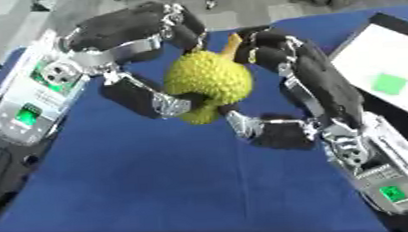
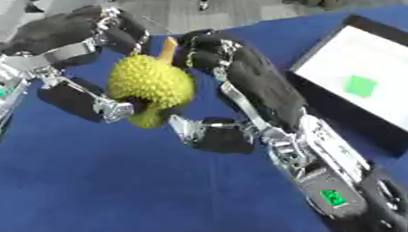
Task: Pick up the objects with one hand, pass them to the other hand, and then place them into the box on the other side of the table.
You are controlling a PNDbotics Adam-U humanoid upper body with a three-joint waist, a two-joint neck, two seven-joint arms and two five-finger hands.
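Observation:
A yellow-green spiky fruit (image 1: 210, 77) with an orange stem hangs in the air above the blue table (image 1: 159, 190), between both hands. My left hand (image 1: 120, 27) comes in from the left. Its fingers curl over the fruit's top and its thumb (image 1: 145, 100) presses in from below. My right hand (image 1: 324, 81) reaches in from the right, with its curled fingers (image 1: 270, 47) against the fruit's upper right side by the stem. The right thumb (image 1: 278, 131) sits just under the fruit. The fruit's back is hidden.
A black box (image 2: 343, 110) with a white inside and a green square (image 2: 360, 86) stands at the table's right edge. Grey floor and dark furniture legs lie beyond the far edge.

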